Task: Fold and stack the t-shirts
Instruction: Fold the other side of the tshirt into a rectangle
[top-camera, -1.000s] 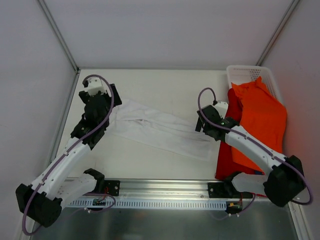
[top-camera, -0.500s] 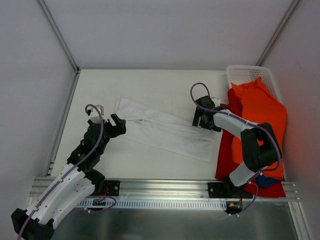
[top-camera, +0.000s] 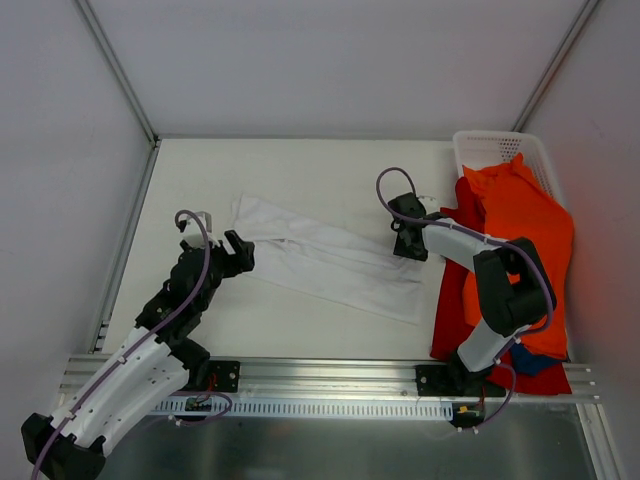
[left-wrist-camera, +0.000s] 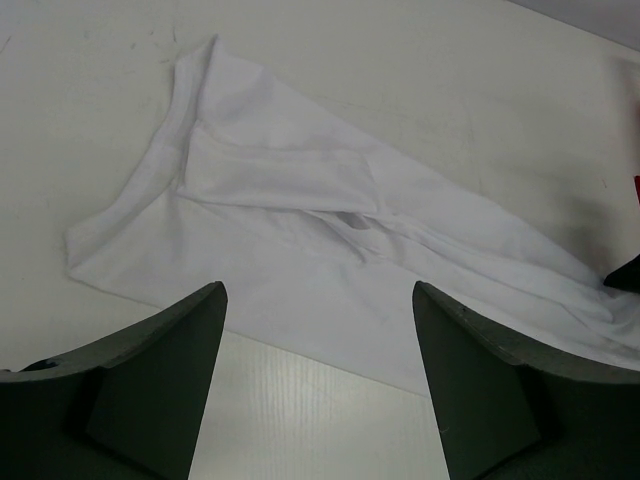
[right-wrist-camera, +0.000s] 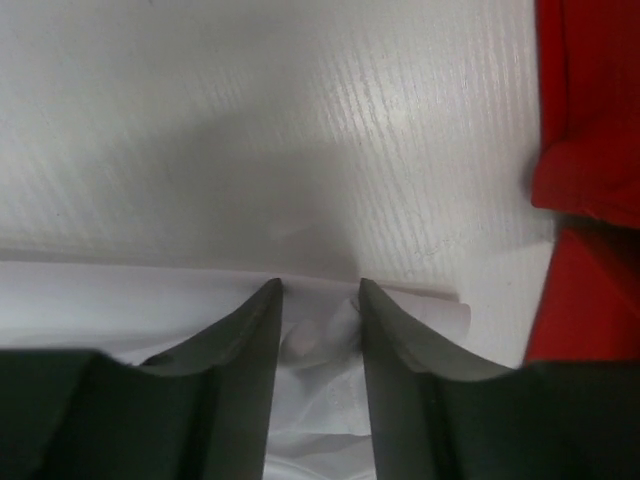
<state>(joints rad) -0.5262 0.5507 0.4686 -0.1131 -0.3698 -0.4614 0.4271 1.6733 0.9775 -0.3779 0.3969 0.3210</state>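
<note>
- Both arms have shifted in the last second: the left gripper (top-camera: 238, 255) has drawn back from the far left end of the white t-shirt (top-camera: 320, 258) to its near left edge. The right gripper (right-wrist-camera: 320, 290) has moved up to the shirt's far right corner.
- The white t-shirt lies flattened in a long band, slanting across the middle of the table (top-camera: 300, 170) from far left to near right.
- The left gripper's jaws stand wide apart with nothing between them. In the left wrist view, the shirt spreads out ahead and its near edge crosses the gap.
- The right gripper's jaws are drawn close, pinching a pucker of white cloth at the shirt's corner.
- The red t-shirt (top-camera: 452, 300) lies just right of that corner, a strip of bare table between them.
- The orange t-shirt (top-camera: 525, 235) is draped over the red one, reaching up to the white basket (top-camera: 490, 148).
</note>
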